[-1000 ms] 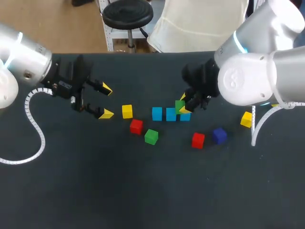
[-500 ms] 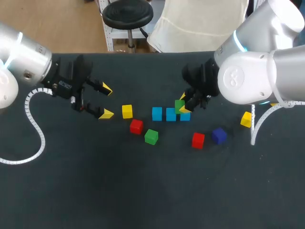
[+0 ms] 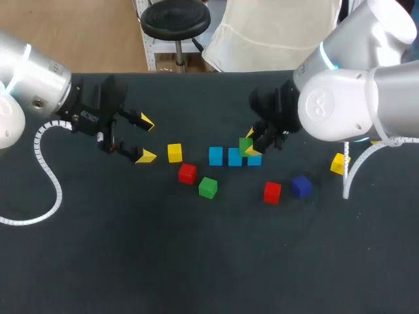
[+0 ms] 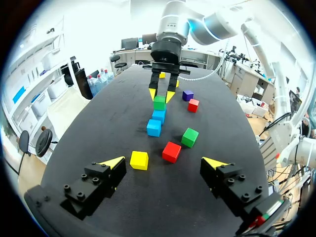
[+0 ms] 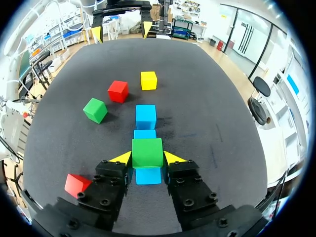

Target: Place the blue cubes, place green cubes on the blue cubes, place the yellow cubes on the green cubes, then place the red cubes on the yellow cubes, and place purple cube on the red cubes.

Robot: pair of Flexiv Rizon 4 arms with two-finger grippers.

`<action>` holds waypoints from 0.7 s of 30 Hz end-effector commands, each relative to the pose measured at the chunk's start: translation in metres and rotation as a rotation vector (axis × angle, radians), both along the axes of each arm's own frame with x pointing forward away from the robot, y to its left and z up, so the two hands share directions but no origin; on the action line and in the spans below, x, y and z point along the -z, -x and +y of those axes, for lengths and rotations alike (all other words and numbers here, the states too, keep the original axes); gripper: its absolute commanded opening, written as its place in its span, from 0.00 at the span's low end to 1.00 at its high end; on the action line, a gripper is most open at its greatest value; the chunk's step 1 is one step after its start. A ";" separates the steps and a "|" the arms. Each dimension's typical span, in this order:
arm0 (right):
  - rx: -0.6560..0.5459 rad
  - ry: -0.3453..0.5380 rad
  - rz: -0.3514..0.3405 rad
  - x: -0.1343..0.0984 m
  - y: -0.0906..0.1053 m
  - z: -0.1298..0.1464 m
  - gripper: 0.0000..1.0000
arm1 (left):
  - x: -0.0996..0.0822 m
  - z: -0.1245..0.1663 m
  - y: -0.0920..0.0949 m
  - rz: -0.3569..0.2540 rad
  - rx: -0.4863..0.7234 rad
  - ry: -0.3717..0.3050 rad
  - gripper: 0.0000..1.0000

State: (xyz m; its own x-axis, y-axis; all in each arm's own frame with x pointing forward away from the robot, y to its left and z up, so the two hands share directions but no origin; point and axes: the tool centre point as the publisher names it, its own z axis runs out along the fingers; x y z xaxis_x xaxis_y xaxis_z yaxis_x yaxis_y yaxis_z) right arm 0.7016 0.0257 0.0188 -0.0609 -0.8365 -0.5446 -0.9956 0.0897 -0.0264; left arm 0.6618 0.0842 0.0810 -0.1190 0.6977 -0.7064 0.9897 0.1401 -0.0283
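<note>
Three blue cubes [image 3: 215,156] [image 3: 235,157] [image 3: 255,159] lie in a row at the table's middle. My right gripper [image 3: 251,142] is shut on a green cube [image 3: 246,145], held just above the two blue cubes nearest that arm. In the right wrist view the green cube [image 5: 147,152] sits between the yellow tips of the right gripper [image 5: 147,158], over the seam of two blue cubes [image 5: 148,175] [image 5: 144,134]. My left gripper [image 3: 144,139] stands open at the left, holding nothing. A second green cube [image 3: 208,188] lies loose in front of the row.
Loose cubes lie around the row: a yellow cube [image 3: 174,152] and a red cube [image 3: 187,173] to its left, a red cube [image 3: 272,191], a purple cube [image 3: 301,186] and a yellow cube [image 3: 338,163] to its right.
</note>
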 end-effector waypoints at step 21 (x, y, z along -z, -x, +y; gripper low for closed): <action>-0.002 -0.007 0.016 0.001 -0.002 0.000 0.16 | 0.001 0.001 0.000 -0.003 0.001 0.002 1.00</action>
State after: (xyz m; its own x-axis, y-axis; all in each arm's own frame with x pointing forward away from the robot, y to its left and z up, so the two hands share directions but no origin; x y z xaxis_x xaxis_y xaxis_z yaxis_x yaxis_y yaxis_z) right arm 0.7019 0.0256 0.0177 -0.0683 -0.8340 -0.5475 -0.9959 0.0894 -0.0120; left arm 0.6618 0.0842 0.0810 -0.1190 0.6977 -0.7064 0.9897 0.1401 -0.0284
